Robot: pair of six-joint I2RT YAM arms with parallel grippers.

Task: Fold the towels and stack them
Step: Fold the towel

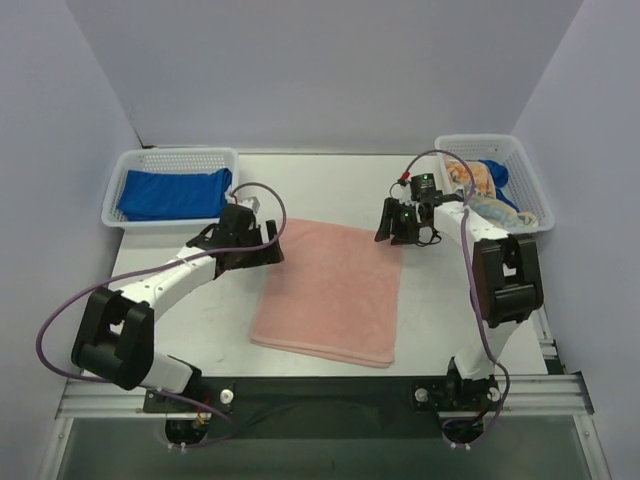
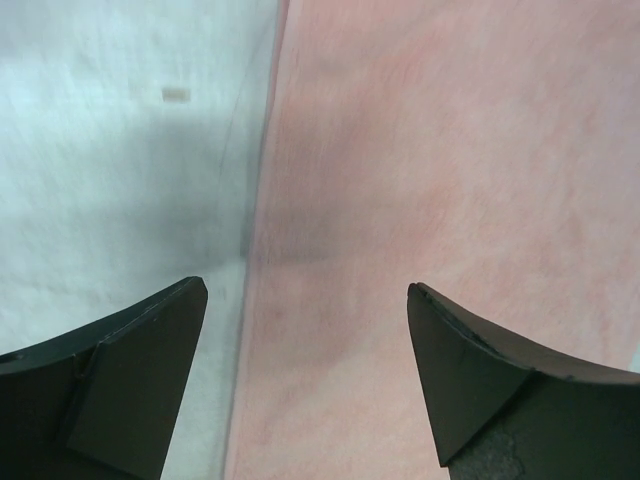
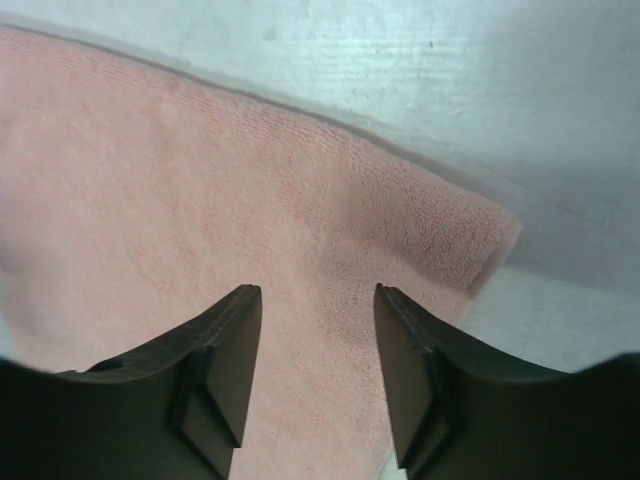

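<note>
A salmon-pink towel (image 1: pixel 332 292) lies folded flat in the middle of the table. My left gripper (image 1: pixel 262 247) hovers over its far left corner, jaws wide apart with nothing between them; the left wrist view shows the pink towel (image 2: pixel 450 200) edge and bare table under the left gripper (image 2: pixel 305 290). My right gripper (image 1: pixel 398 228) is over the far right corner, open, with the towel (image 3: pixel 200 200) corner lying flat beneath the right gripper (image 3: pixel 318 292). A royal-blue towel (image 1: pixel 172 193) lies folded in the left basket. A white printed towel (image 1: pixel 478 182) and some blue cloth fill the right basket.
A white mesh basket (image 1: pixel 160 160) stands at the back left and another white mesh basket (image 1: pixel 520 165) at the back right. Grey walls close in the table on three sides. The arm bases sit on a rail at the near edge.
</note>
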